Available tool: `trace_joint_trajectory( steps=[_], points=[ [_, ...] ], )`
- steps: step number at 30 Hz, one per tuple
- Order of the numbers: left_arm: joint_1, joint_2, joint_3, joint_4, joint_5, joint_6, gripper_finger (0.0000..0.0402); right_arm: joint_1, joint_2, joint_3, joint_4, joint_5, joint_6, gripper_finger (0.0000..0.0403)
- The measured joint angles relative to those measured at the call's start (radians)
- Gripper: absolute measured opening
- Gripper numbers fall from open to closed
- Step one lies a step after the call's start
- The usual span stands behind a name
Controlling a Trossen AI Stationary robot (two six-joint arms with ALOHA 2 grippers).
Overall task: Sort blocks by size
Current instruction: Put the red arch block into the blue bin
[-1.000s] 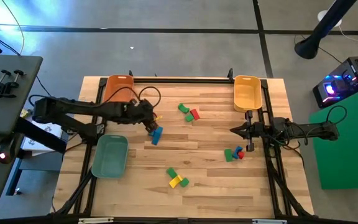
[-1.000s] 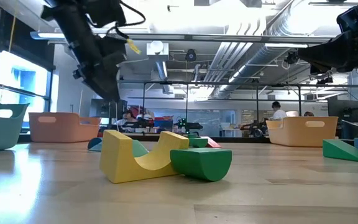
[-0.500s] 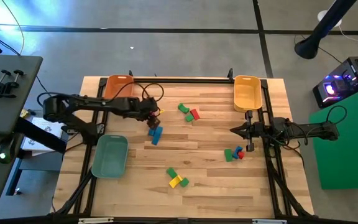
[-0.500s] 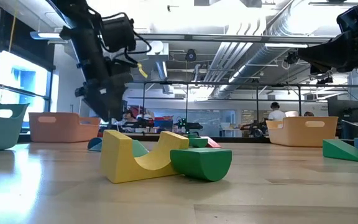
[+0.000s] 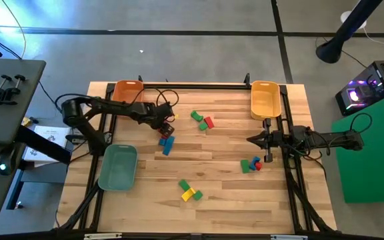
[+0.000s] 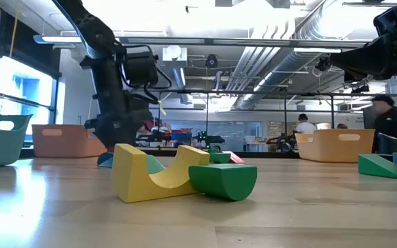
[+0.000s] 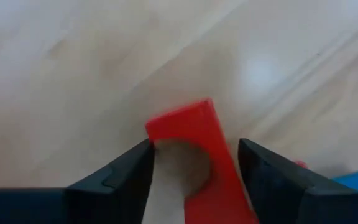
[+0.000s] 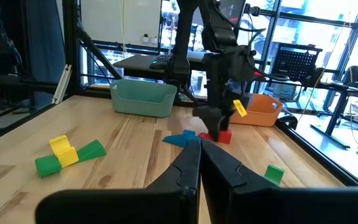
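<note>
Red arch block (image 7: 194, 155) is what I'm lined up on right now, sitting on the wooden table (image 5: 225, 193) toward the left side, not far from the back edge, just beside a pair of blue blocks (image 5: 167, 143). My left gripper (image 5: 165, 125) is down over it with the fingers apart, one dark finger on each side of the block in the wrist cam, not closed on it yet as far as I can tell. What worries me: the block sits skewed between the fingers, closer to one than the other, so when I close, the near finger could shove or spin it instead of pinching it square, and that curved cutout gives less flat face to grab. It's also close enough to the blue ones that I could bump them. Right gripper (image 5: 252, 139) is parked over the right side of the table with its fingers together, holding nothing, near the little green, blue and red cluster (image 5: 251, 164). Other blocks lie scattered, a yellow arch (image 6: 154, 172) and green piece (image 6: 222, 180) near the front edge. Orange tray (image 5: 127, 93), green tray (image 5: 117, 167) and yellow tray (image 5: 265, 99) are all waiting.
</note>
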Motion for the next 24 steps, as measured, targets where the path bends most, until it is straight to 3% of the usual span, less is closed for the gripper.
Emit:
trace_joint_trajectory(
  steps=[5,12,19,24],
  points=[
    [0.006,0.016,0.001,0.031,-0.007,0.017,0.0147,0.0,0.0,0.0,0.0,0.0,0.0,0.0005],
    [0.004,-0.018,0.001,0.041,0.009,0.078,0.0017,0.0,0.0,0.0,0.0,0.0,0.0,0.0005],
    [-0.023,-0.106,0.017,0.028,0.034,0.121,0.0013,0.0,0.0,0.0,0.0,0.0,0.0,0.0005],
    [-0.103,-0.21,0.089,-0.001,0.039,0.203,0.0007,0.0,0.0,0.0,0.0,0.0,0.001,0.0005]
  ],
)
